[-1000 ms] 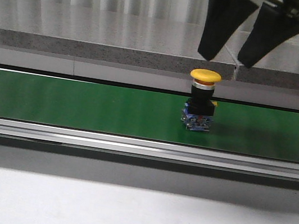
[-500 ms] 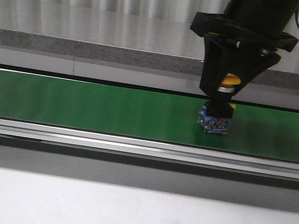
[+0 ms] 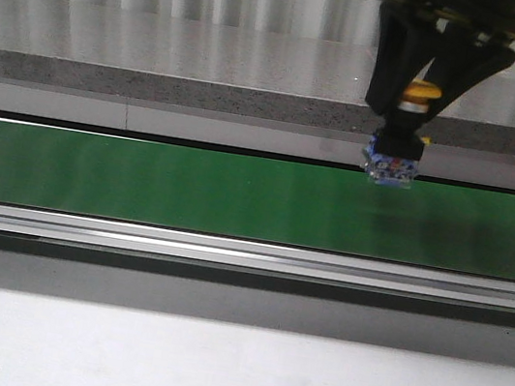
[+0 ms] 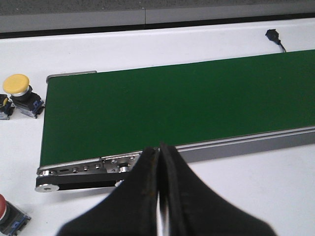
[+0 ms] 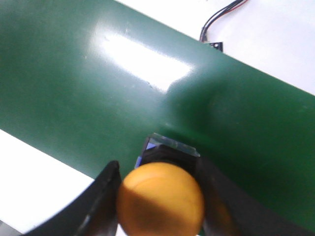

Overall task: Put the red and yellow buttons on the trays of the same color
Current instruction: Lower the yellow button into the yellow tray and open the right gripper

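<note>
Between the two black fingers of the right claw [image 3: 417, 99] sits the yellow mushroom-head push button with its black collar and blue contact block [image 3: 401, 128], clamped at the collar and cap. In the front view it hangs at about one o'clock of the scene, clear of the surface, its blue block just above the far edge of the long green conveyor belt [image 3: 190, 187]. The right wrist view shows the same grip from above: the round yellow cap fills the gap between the fingers [image 5: 101, 196], with glossy green belt beneath and white bench [image 5: 275, 34] past the belt's edge.

The left claw [image 4: 158, 162] has its dark fingers pressed together, tip to tip, with nothing between them. It hangs over the belt's silver side rail [image 4: 236, 145]. Beyond the belt's end, at about nine o'clock in that view, a second yellow mushroom-head button on a black body [image 4: 20, 92] stands on the white bench, and a red-capped button [image 4: 7, 215] shows partly at about seven o'clock, cut off by the frame edge.

Part of a red tray is in sight at the right edge of the front view.
</note>
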Robot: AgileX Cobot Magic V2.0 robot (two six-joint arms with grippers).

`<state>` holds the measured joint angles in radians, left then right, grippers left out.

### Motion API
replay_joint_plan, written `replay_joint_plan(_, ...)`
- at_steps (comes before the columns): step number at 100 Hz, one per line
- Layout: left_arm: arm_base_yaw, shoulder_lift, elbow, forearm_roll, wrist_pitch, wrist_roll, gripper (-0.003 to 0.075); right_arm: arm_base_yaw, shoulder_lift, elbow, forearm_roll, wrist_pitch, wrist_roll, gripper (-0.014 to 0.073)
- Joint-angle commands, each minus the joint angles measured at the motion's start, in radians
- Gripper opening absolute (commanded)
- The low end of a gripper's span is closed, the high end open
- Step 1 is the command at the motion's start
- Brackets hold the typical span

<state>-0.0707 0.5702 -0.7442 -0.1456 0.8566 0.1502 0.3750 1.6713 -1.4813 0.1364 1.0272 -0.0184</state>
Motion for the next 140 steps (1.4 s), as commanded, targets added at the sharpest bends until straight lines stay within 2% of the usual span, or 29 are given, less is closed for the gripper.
replay_joint_plan(1, -0.007, 0.002, -0.029, -0.014, -0.062, -0.003, -0.0021, -0.023, -0.097, -0.006, -0.004, -0.022, 0.048, 0.0244)
replay_joint_plan(37, -0.007, 0.002, -0.029, -0.014, -0.062, -0.003, -0.0021, -0.161, -0.32, 0.159, -0.147, -0.011, 0.18, 0.0244)
replay_joint_plan(87, -0.007, 0.002, -0.029, -0.014, -0.062, -0.003, -0.0021, -0.496, -0.508, 0.417, -0.15, -0.017, 0.214, 0.0244)
replay_joint_plan(105, -0.007, 0.002, -0.029, -0.014, -0.062, -0.003, -0.0021, -0.598, -0.523, 0.479, -0.15, -0.064, 0.232, 0.0244)
replay_joint_plan(140, -0.007, 0.002, -0.029, -0.014, -0.062, -0.003, -0.0021, -0.783, -0.523, 0.646, -0.15, -0.249, 0.275, 0.0244)
